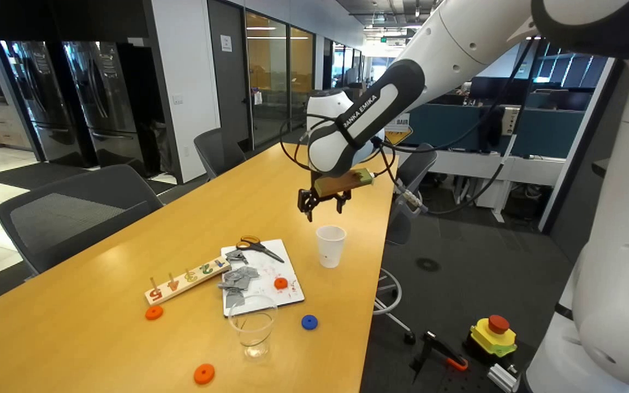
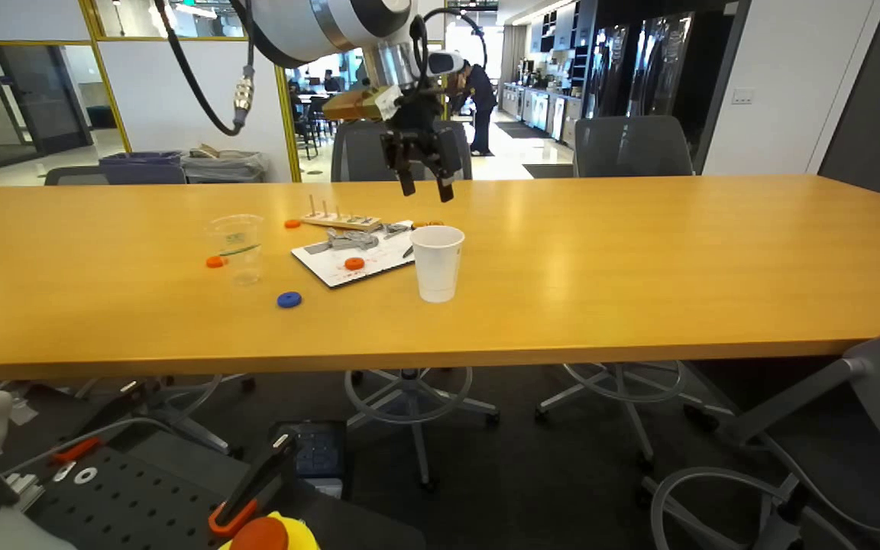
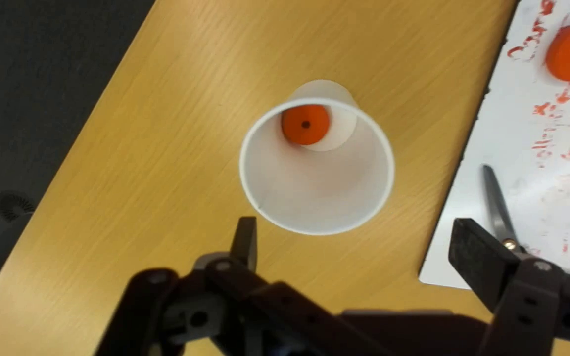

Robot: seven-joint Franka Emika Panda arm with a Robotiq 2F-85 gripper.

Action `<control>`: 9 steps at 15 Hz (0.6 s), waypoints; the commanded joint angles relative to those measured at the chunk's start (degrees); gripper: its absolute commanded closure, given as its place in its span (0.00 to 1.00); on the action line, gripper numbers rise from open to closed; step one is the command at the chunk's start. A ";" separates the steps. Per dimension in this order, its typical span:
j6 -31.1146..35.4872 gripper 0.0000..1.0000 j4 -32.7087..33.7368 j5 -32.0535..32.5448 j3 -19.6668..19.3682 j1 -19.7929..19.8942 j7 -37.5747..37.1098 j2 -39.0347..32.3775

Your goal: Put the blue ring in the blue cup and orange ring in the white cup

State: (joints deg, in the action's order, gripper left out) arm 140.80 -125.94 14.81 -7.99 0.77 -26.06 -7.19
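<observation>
The white cup (image 1: 330,248) (image 2: 437,267) stands upright on the table. In the wrist view I look down into the white cup (image 3: 324,198), and an orange ring (image 3: 295,119) lies at its bottom. My gripper (image 1: 324,213) (image 2: 427,195) (image 3: 354,240) hangs above the table, higher than that cup, its fingers wide apart with nothing between them. The blue ring (image 1: 304,325) (image 2: 289,299) rests flat on the table near the see-through blue cup (image 1: 255,349) (image 2: 245,267), which is upright. Other orange rings are a ring (image 1: 276,284) on the whiteboard and two on the table (image 1: 30,349).
Beside the cups lies a small whiteboard (image 1: 288,295) bearing scissors (image 1: 265,250) and grey scraps (image 1: 239,277). A wooden number board (image 1: 191,278) with pegs touches or nearly touches it. Dark chairs (image 1: 74,213) surround the table, whose edge runs close to the white cup.
</observation>
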 commanded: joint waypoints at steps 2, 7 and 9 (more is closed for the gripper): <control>-4.41 0.00 -0.24 -3.48 4.62 -1.91 4.84 3.82; -5.47 0.00 -4.72 -11.71 9.70 -3.59 17.15 4.49; -4.00 0.00 -7.55 -10.90 10.51 -4.21 17.94 4.56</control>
State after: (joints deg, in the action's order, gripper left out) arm 135.54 -129.42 4.75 1.58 -2.93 -11.61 -4.37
